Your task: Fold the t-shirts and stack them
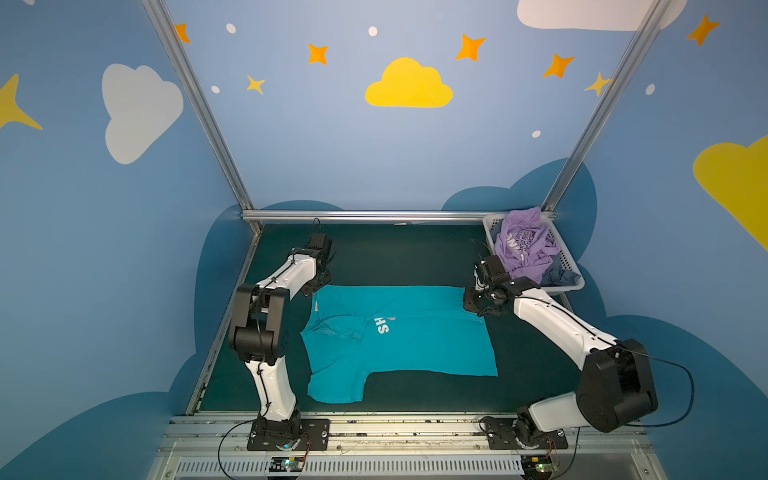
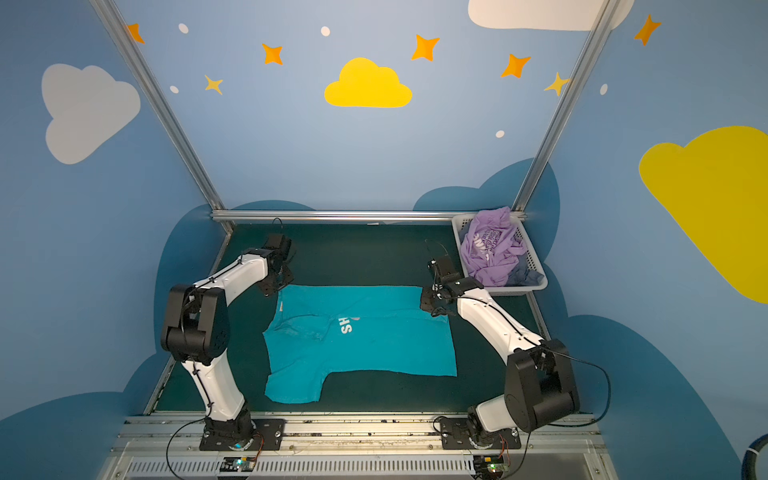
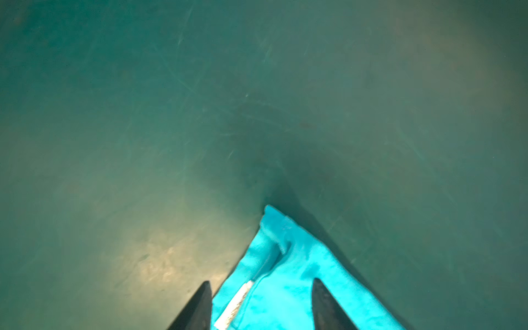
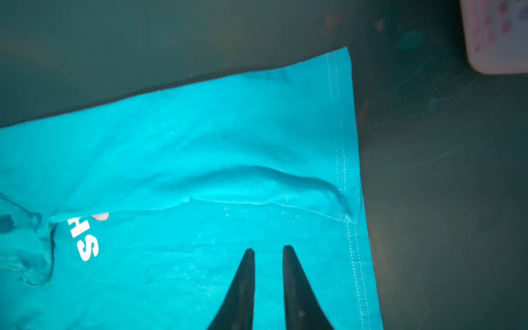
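Teal t-shirt (image 1: 415, 340) flat on mat (image 1: 415, 253). In a top view, long axis runs 9–3 o'clock, collar end at 9, hem at 3; 12 o'clock side folded in.
Left gripper (image 3: 261, 281): jaws apart over collar-end corner, gripping nothing.
Right gripper (image 4: 269, 248): jaws narrowly apart above hem end, empty.
Unfolded sleeve (image 1: 334, 386) lies 6 o'clock of left gripper; left arm nearer, likely next.
Lavender t-shirt (image 1: 521, 245) bunched in basket (image 1: 575, 282), 1 o'clock.

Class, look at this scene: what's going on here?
The left arm and right arm are folding a teal shirt on the table. Its far side is folded over; the left jaws and right jaws stand open over its far corners. A lavender shirt waits in the basket.
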